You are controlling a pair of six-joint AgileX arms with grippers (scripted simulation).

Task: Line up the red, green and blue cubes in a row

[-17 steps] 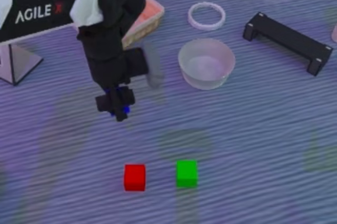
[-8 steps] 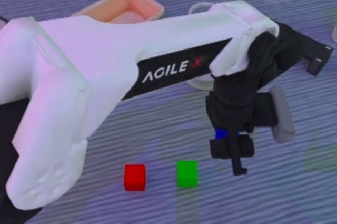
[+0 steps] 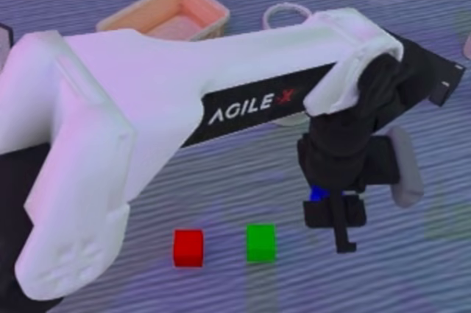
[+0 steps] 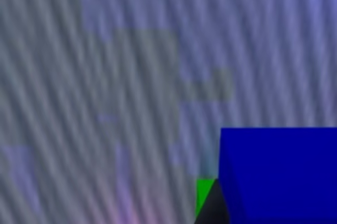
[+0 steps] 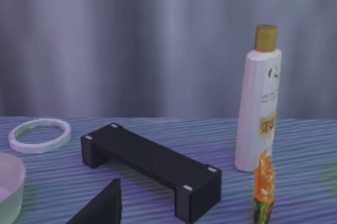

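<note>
While the left claw (image 3: 333, 213) grips the blue cube (image 3: 319, 194), it hangs right of the green cube (image 3: 260, 243). Bare tabletop (image 3: 397, 269) lies beyond. Red cube (image 3: 188, 247) sits left.

Counter (image 3: 412, 269): ribbed, cloth-like covering, matt, violet-grey.
Red cube (image 3: 188, 247): plain, smooth, matt.
Green cube (image 3: 260, 243): plain, smooth, matt.
Blue cube (image 4: 279, 174): smooth, flat, unshaded faces.
Left arm shell (image 3: 147, 107): smooth white plastic, soft sheen.
Left pincer (image 3: 335, 213): matt black plastic.
Bottle (image 5: 259, 103): glossy white plastic, dull gold cap.
Black stand (image 5: 152, 168): matt.
</note>
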